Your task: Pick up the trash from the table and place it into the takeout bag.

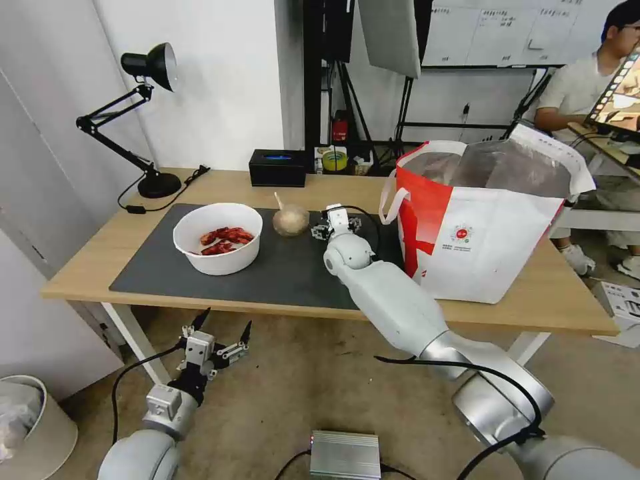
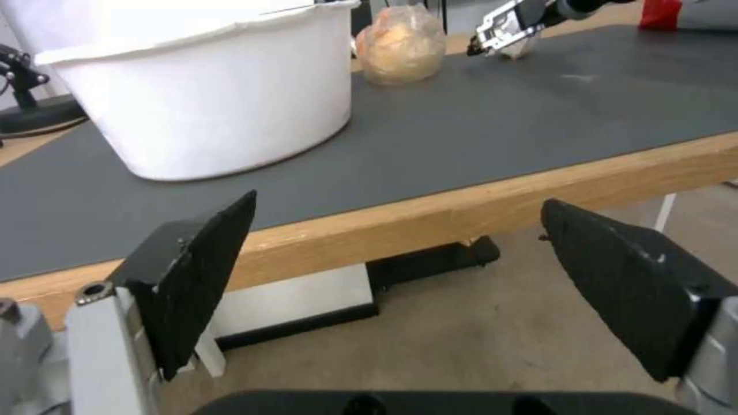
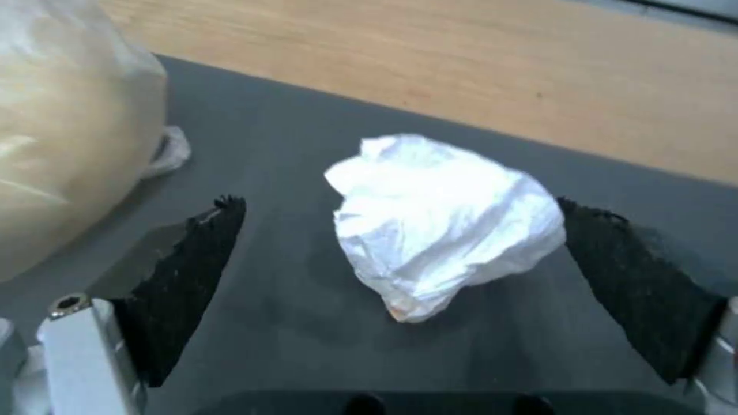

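**Tissue sits between the right claw's spread pads**

The right gripper (image 3: pixel 400 253) is low over the dark mat (image 1: pixel 287 267), its two black pads wide apart with the crumpled white tissue (image 3: pixel 442 222) lying between them at frame centre of the right wrist view. The wad rests on the mat closer to the pad on the right of that frame, nearly touching it, with a clear gap to the pad on the left. It is roughly round, so I see no long axis to line up with.

In the head view this gripper is at centre frame, with the beige wrapped sauce cup (image 1: pixel 291 219) just to its left and the takeout bag (image 1: pixel 480 227), its top open, standing close by to its right. The cup crowds the upper left of the right wrist view, so room on that side is tight.

The white bowl of crayfish shells (image 1: pixel 217 237) stands left of centre on the mat. The left gripper (image 1: pixel 217 338) hangs below the table (image 1: pixel 567 300) edge at lower left, fingers spread and empty, far from the tissue; the right arm is plainly the nearer one.
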Robot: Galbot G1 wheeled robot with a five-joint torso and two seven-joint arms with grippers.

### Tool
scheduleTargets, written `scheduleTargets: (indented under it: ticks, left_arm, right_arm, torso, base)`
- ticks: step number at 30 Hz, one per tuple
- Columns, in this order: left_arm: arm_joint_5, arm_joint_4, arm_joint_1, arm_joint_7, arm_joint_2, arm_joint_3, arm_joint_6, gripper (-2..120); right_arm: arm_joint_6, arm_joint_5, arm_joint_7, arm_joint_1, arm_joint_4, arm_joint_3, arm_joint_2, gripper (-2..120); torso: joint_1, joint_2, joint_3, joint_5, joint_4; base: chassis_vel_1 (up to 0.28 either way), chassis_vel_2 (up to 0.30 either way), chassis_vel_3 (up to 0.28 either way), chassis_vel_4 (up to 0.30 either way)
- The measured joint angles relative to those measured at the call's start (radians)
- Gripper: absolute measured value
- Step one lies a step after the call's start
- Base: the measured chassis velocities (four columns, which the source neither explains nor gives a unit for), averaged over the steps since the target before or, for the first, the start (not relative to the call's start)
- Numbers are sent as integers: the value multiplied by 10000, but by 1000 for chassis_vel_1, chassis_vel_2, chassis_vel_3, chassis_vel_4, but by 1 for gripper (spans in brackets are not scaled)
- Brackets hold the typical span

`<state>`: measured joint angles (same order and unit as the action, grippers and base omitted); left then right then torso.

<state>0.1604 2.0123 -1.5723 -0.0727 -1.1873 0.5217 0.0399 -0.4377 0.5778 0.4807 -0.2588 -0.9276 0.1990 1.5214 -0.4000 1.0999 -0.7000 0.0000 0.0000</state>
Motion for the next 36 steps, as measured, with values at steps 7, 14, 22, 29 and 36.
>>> scheduleTargets:
  ticks: [7,14,22,29,36]
  left_arm:
    - [-14,-14,2,-7,-7,-22,3,100]
    - [-23,-15,-1,-10,-2,-25,9,100]
    - [-137,-10,-23,-10,-90,-111,32,100]
    - [-203,-5,-113,-10,-115,-103,168,100]
    - [-220,47,-161,-8,-134,-75,180,100]
  right_arm:
    - [195,111,-39,27,527,-449,264,100]
    - [571,163,-355,154,903,-739,465,100]
    - [789,164,-699,368,1358,-886,509,100]
    - [798,181,-892,397,1596,-1113,495,97]
    - [776,255,-937,374,1518,-1121,491,73]
  torso:
    - [0,0,0,0,0]
    - [0,0,0,0,0]
    - [0,0,0,0,0]
    - [0,0,0,1,-1]
    - [0,0,0,1,0]
  base:
    - [0,0,0,0]
    - [0,0,0,0]
    - [0,0,0,0]
    - [0,0,0,0]
    - [0,0,0,0]
